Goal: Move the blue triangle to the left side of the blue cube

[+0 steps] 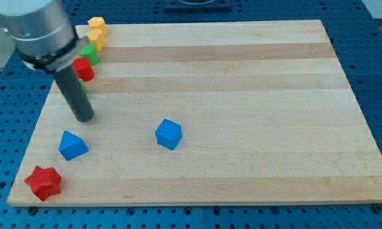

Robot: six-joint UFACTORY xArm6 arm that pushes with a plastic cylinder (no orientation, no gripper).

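A pale wooden surface [241, 76] made of glued planks lay on a blue perforated base [375, 51] that framed it on every side. The arm came in from the view's top left as a grey cylinder narrowing to a dark rod, and my tip [84, 118] sat near the board's left edge. The arm carried no pincer (only this plain rod), so nothing was clasped or released.

The blue triangle [72, 145] lay just below my tip and slightly to its left, close but apparently not touching. The blue cube [168, 134] rested well to the right of my tip and a little lower, about level with the triangle, with bare wood between the two blue blocks. A red star-shaped block [43, 182] sat further below my tip, at the board's bottom left corner.

Above my tip, along the left edge, a cluster ran toward the top corner: a red block [84, 69] partly behind the rod, a green block [90, 54] beside it, and two yellow blocks [97, 32] at the corner. Their exact shapes could not be made out.
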